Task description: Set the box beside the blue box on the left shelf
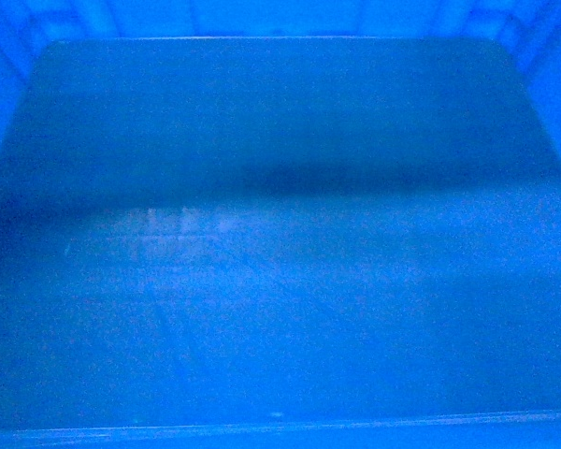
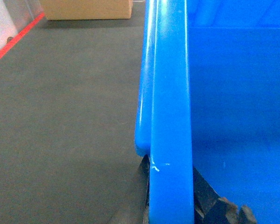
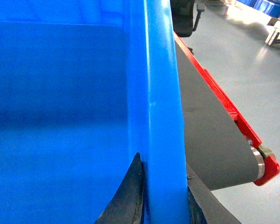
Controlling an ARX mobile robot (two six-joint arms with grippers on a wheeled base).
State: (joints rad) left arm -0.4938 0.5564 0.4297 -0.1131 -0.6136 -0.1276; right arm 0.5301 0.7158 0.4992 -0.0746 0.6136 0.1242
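Note:
The box (image 1: 280, 234) is a bright-blue plastic crate, and its smooth floor fills most of the head view. My left gripper (image 2: 169, 164) is shut on the box's left rim (image 2: 170, 93), one black finger (image 2: 139, 196) outside and one inside the wall. On the opposite rim (image 3: 161, 93) my right gripper (image 3: 163, 165) is shut the same way, its inner finger (image 3: 128, 196) lying against the inside wall. Neither gripper shows in the head view. The other blue box and the left shelf are out of view.
A dark grey surface (image 2: 60, 116) with a red line (image 2: 14, 39) lies left of the box, with a cardboard carton (image 2: 86, 9) beyond it. To the right runs a grey conveyor belt (image 3: 210, 140) with a red frame (image 3: 266, 168), then light floor (image 3: 252, 70).

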